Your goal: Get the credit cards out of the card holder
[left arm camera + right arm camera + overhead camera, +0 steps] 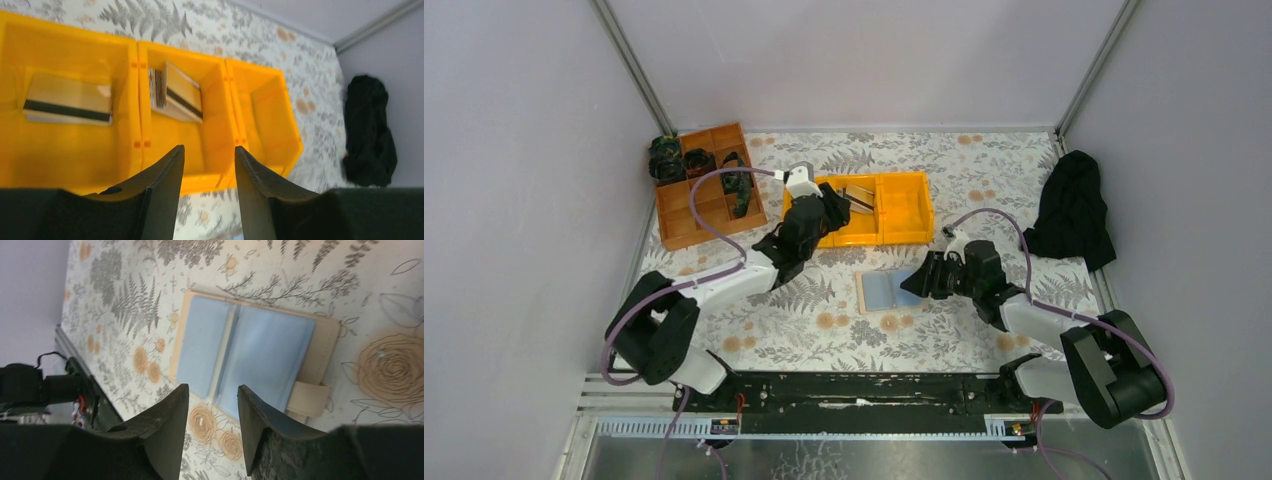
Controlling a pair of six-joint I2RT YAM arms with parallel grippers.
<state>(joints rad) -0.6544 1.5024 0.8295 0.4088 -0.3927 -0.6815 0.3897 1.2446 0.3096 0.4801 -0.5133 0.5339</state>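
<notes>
Here, far left on worktop (pixel 844 335): orange divided tray (pixel 682 222). Next, left tool (pixel 209 150) over yellow bin (pixel 265 115), jaws part-open, gripping nothing. Inside bin, credit cards (pixel 67 102): one flat in left compartment, a stack leaning in the middle one. Further right, card holder (pixel 245 362) spread open on worktop, blue inside up. Right tool (pixel 213 387) just beside it, jaws part-open, empty. Far right: black cloth (pixel 1074 210).

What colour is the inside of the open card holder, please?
The card holder is pale blue-grey inside, framed by a tan edge; the right wrist view shows it best.
</notes>
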